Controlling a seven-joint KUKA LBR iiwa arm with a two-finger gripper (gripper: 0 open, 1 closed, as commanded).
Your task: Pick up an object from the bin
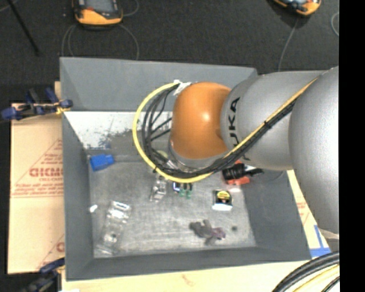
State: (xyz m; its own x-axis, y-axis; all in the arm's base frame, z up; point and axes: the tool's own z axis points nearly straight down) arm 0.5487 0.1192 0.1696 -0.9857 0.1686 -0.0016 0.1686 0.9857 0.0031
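I'd centre the end effector [171, 183] over the silvery piece [156, 192] just beside it before descending; whether it's released or clenched, I can't tell.

Beyond the far wall of the grey metal bin [114, 85] spreads a dark, matt floor [188, 34], where an orange-and-black device [98, 12] sits past the bin's far-left corner and a second device [297, 4] past its far-right corner, a thin cable [290, 35] trailing from it.
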